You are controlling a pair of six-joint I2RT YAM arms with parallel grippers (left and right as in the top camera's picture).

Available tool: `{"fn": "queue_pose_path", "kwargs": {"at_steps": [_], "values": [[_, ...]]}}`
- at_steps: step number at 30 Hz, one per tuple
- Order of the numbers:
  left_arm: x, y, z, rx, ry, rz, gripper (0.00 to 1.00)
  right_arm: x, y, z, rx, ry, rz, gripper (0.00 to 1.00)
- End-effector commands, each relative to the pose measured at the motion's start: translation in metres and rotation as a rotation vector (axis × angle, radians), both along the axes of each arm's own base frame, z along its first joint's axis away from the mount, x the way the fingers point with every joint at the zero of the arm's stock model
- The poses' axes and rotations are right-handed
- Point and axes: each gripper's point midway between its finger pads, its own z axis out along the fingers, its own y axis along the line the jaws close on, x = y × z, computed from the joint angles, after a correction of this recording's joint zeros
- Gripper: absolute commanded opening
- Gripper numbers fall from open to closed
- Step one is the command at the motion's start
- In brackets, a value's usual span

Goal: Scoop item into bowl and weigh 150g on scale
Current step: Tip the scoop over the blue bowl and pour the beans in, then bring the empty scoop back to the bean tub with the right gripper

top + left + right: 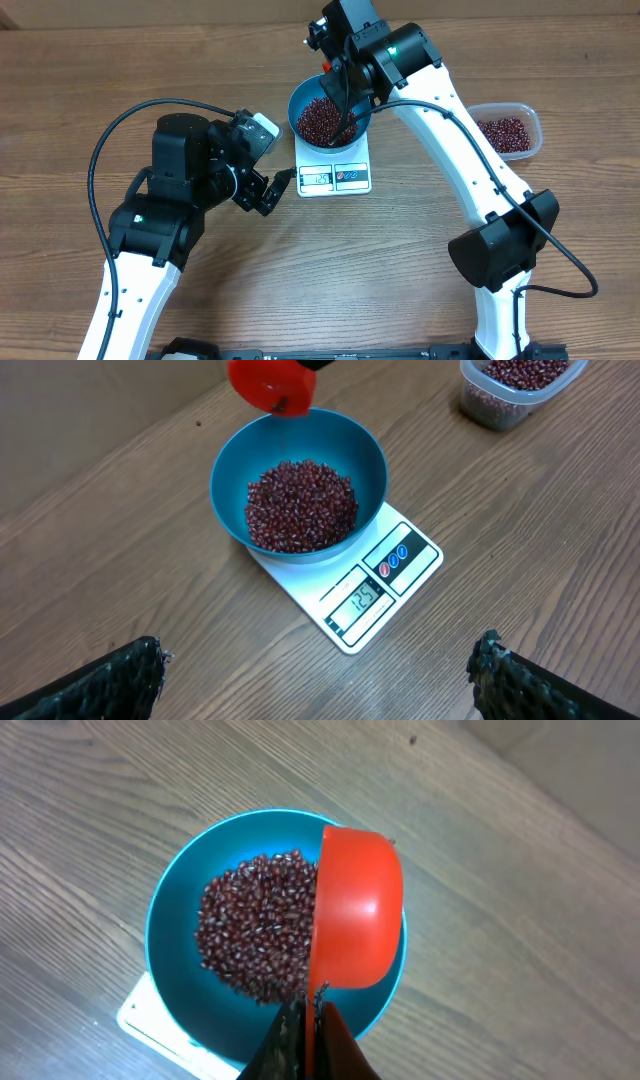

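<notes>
Right wrist view: red scoop [355,910], pinched by right gripper [308,1032], is tipped over bowl [172,910] at three o'clock to shed beans [250,935]; left gripper [315,680] is spread, clear of scale [400,575].

Overhead view: bright, even light from above. Wood table [400,260] uniformly lit, only soft thin shadows close under arms. No strong glare, mild overall softness.

Left wrist view: centre sharp, digits on scale [378,582] legible, narrow shadow along its lower-left edge. Left fingertips [110,685] in bottom corners dark, blurred.

Right wrist view: red scoop [360,910] carries broad soft sheen, handle at bottom edge out of focus. Blue bowl [170,920] rim crisp. Tabletop grain smeared toward upper right.
</notes>
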Motion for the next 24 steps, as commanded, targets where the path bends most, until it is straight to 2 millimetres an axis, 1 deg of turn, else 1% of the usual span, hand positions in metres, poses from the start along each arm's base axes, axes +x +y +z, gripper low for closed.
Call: {"fn": "queue_pose_path", "kwargs": {"at_steps": [1,3,11,17,20,24], "values": [[0.0,0.0,-0.001,-0.017,0.01,0.003,0.99,0.002,-0.002,0.036,-0.029,-0.112,0.075,0.04],[0.0,0.0,-0.001,-0.017,0.011,0.003,0.99,0.006,-0.006,0.038,-0.049,-0.133,0.056,0.04],[0.0,0.0,0.0,-0.017,0.01,0.003,0.99,0.009,-0.004,0.041,-0.032,-0.148,0.053,0.04],[0.0,0.0,0.0,-0.017,0.01,0.003,1.0,0.008,0.0,0.041,0.02,-0.126,0.013,0.04],[0.0,0.0,0.0,-0.017,0.01,0.003,1.0,0.01,-0.005,0.041,0.039,-0.12,-0.018,0.04],[0.0,0.0,0.0,-0.017,0.01,0.003,0.99,0.012,-0.006,0.041,0.087,-0.097,-0.01,0.04]]}}
